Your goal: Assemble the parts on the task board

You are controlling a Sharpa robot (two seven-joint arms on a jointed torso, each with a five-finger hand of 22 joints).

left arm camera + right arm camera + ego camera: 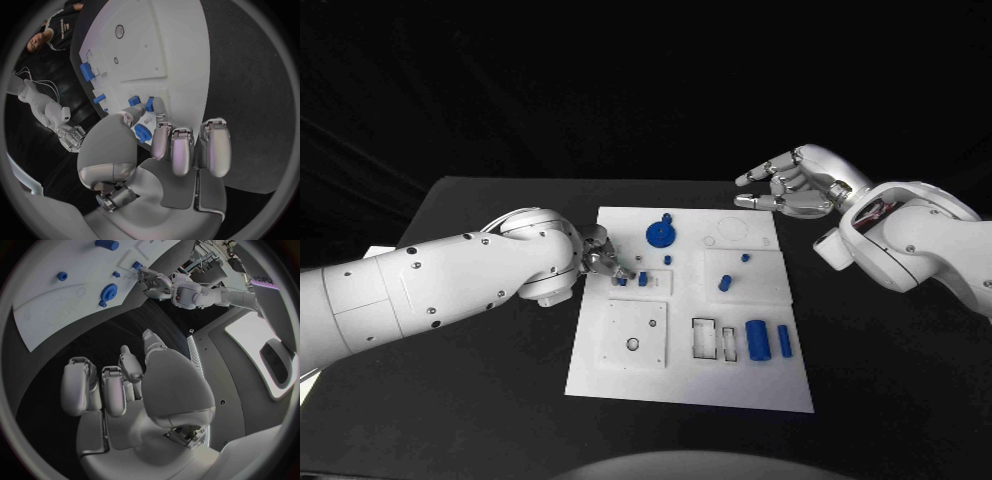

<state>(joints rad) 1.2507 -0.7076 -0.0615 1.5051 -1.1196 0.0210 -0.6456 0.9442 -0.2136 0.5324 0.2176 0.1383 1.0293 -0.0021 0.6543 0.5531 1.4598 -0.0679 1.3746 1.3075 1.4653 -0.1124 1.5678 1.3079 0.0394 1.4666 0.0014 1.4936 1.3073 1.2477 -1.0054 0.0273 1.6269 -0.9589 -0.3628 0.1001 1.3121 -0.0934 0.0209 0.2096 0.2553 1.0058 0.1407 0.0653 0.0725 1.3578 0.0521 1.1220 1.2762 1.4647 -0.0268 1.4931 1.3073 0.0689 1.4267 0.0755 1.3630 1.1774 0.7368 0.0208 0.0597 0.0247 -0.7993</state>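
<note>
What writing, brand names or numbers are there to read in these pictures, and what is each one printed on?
Pale lettering on a dark panel in the right wrist view: a short word, too blurred to read.
Task board: no words or numbers that can be made out, only outlined shapes and cut-outs.
Blue parts: no markings that can be made out.

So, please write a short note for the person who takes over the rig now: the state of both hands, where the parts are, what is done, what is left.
Left hand: at the task board's left edge, fingertips by two small blue parts; whether it grips one I cannot tell.
Right hand: off the board's far right corner, holding nothing, fingers loosely curled.
Parts: blue gear at the far end, two blue cylinders lying near the right edge.
Done: unclear. Left: most parts look unplaced.
</note>
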